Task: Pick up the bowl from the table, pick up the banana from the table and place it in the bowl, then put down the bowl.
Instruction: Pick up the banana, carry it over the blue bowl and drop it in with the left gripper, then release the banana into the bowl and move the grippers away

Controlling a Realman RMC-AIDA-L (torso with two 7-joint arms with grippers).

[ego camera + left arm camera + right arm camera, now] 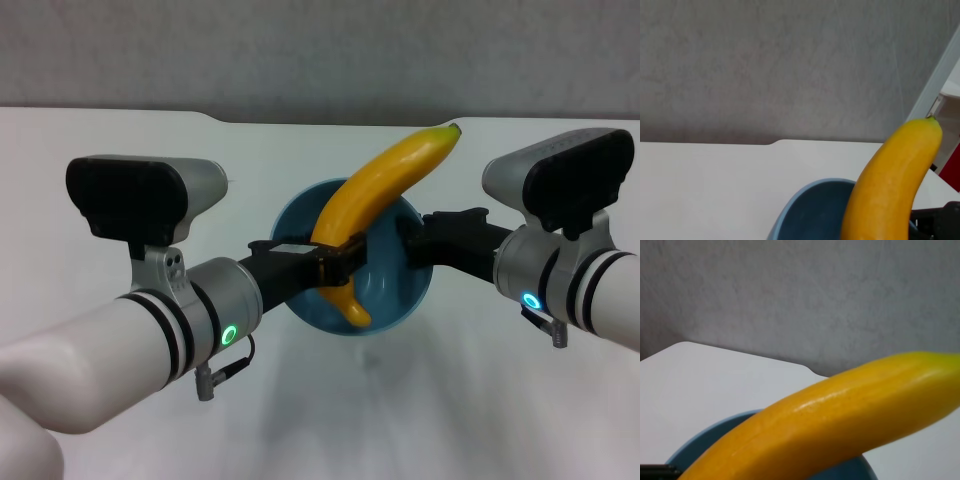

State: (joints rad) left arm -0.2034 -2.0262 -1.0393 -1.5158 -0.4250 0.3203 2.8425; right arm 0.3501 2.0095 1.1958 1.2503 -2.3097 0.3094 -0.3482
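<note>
The light-blue bowl is at the middle of the white table. The yellow banana lies slanted across it, its lower end inside the bowl and its dark stem tip sticking out past the far rim. My left gripper reaches over the bowl's left rim and is shut on the banana's lower half. My right gripper is shut on the bowl's right rim. The left wrist view shows the banana above the bowl. The right wrist view shows the banana close up over the bowl.
The table's far edge has a shallow notch in front of a grey wall. Both forearms and their wrist cameras flank the bowl on the left and right.
</note>
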